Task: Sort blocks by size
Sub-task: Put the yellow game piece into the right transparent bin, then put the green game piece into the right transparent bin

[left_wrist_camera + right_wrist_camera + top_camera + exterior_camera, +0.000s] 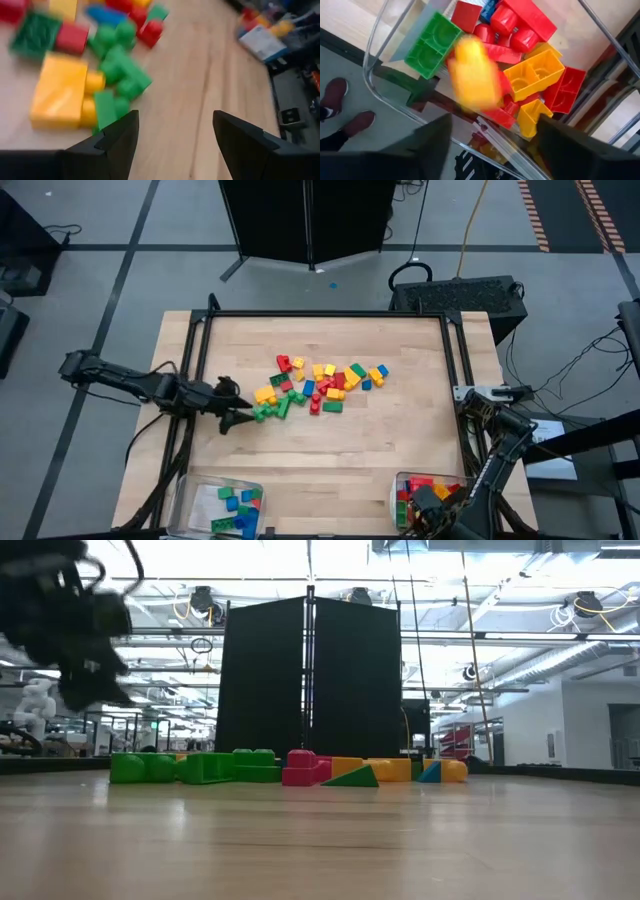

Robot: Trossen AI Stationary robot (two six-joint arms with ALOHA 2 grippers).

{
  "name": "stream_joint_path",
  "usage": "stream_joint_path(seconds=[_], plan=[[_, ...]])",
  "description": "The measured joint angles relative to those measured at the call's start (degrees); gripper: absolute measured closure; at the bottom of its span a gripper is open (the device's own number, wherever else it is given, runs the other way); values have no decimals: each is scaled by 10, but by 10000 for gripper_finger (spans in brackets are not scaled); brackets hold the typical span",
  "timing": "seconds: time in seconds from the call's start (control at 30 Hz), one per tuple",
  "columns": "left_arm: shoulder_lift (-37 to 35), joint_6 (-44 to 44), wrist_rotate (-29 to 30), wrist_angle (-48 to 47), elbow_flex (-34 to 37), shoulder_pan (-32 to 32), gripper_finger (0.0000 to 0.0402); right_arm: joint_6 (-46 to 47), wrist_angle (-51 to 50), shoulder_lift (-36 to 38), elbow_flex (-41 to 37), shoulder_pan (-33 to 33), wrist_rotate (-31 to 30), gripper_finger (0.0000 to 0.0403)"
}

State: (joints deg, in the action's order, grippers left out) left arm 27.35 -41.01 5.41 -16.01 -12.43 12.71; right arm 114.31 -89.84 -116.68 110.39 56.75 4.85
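**Yellow brick drops into the right bin; left claw lines up on the pile**

My right claw hangs over the clear plastic bin at the near right corner of the wooden surface, fingers spread and released. A blurred yellow studded plastic brick sits just beyond them, apart from both fingers, above the red, yellow and green bricks already in there. I judge it is falling. It could bounce off the heap and clip the bin's rim, since the load is piled high on that side.

My left claw is open and empty, well above the surface at the left edge of the loose pile of blocks. A green studded brick cluster lies below and beyond its left finger. Closing down at the blocks could catch two neighbours at once, or nudge the big yellow brick alongside.
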Motion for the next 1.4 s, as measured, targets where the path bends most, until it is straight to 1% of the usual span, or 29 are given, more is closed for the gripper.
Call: stream_joint_path(seconds=[0.1, 0.17, 0.27, 0.3, 0.37, 0.4, 0.47, 0.5, 0.57, 0.6, 0.7, 0.77, 0.8, 0.87, 0.97, 1.03, 1.1, 1.17, 1.27, 1.4], plan=[[-50, 45, 24, -60, -45, 0, 146, 3, 4, 0, -1, 0, 0, 70], [-95, 64, 50, -95, -68, 0, 146, 2, 3, 0, -1, 0, -1, 54], [-178, 72, 85, -166, -94, 0, 147, 10, 0, 0, -1, -5, -5, 50], [-207, 69, 94, -182, -97, 0, 146, 10, 2, 0, -1, -8, -15, 52], [-268, 54, 99, -206, -97, 0, 146, -9, 15, 0, 2, -19, -59, 60], [-272, 47, 107, -209, -101, 1, 147, -25, 24, 0, 5, -27, -84, 65], [-270, 44, 114, -230, -119, 1, 147, -69, 44, 1, 13, -49, -129, 74], [-270, 49, 112, -220, -120, 2, 147, -100, 53, 1, 19, -64, -151, 78], [-270, 55, 113, -202, -124, 3, 147, -178, 70, 4, 30, -98, -190, 84], [-272, 56, 114, -212, -122, 3, 147, -216, 74, 4, 36, -118, -210, 85], [-272, 58, 121, -217, -123, 3, 147, -347, 85, 9, 50, -192, -275, 88], [-272, 50, 147, -232, -122, 3, 147, -413, 93, 10, 56, -253, -325, 88], [-272, 43, 159, -232, -122, 3, 147, -440, 99, 10, 57, -285, -337, 88], [-272, 38, 174, -235, -122, 3, 146, -509, 135, 10, 56, -351, -338, 88], [-272, 30, 192, -242, -122, 3, 146, -654, 232, -3, 53, -439, -315, 88], [-272, 27, 203, -242, -122, 3, 146, -744, 312, -18, 53, -486, -278, 88], [-271, 25, 204, -244, -122, 3, 147, -804, 375, -37, 53, -523, -241, 88], [-271, 24, 204, -244, -122, 3, 146, -842, 400, -57, 53, -551, -210, 88], [-271, 24, 204, -245, -123, 3, 146, -876, 408, -89, 53, -576, -169, 88], [-271, 24, 203, -245, -123, 3, 147, -936, 420, -130, 52, -583, -165, 88]])
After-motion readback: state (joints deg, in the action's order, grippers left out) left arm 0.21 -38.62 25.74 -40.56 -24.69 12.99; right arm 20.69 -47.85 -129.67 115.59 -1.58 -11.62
